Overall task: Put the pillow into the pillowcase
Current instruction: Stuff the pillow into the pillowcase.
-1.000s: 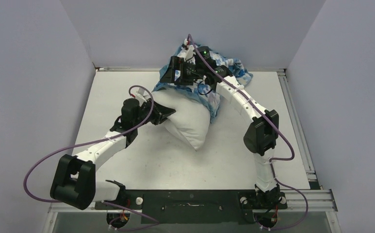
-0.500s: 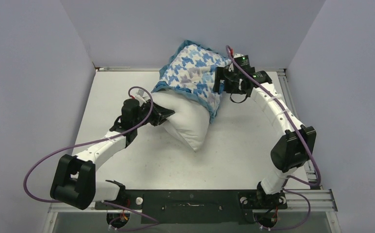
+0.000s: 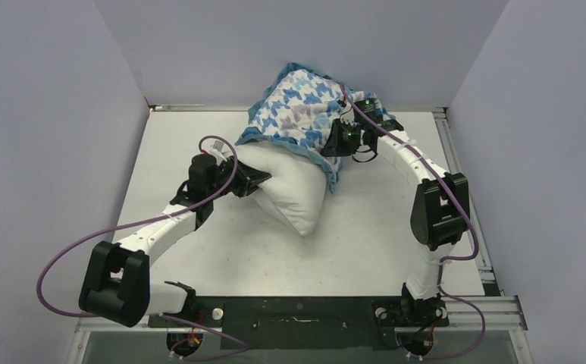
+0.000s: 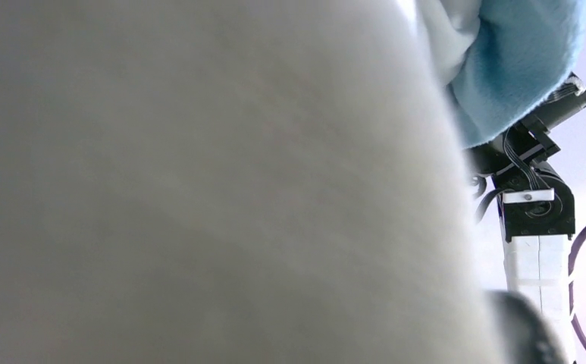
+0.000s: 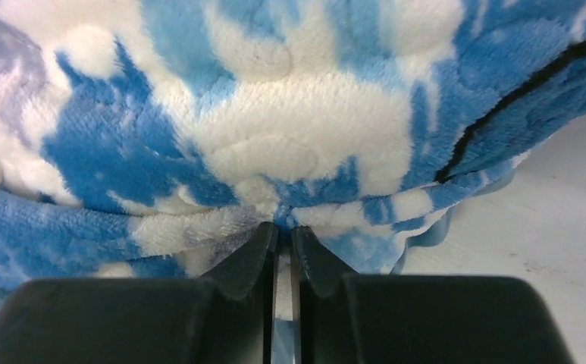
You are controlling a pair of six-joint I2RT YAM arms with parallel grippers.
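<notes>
White pillow point(image 3: 289, 189), seemingly diagonal, corner pointing nearward

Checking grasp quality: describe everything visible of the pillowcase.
The pillowcase is plush, fleece-like fabric in blue, white and lavender houndstooth with a blue ruffled edge. It is pulled over the far end of the pillow, whose near half sticks out bare. It sits at the far edge of the table, by the back wall. The right gripper is shut on a fold of it.
</notes>
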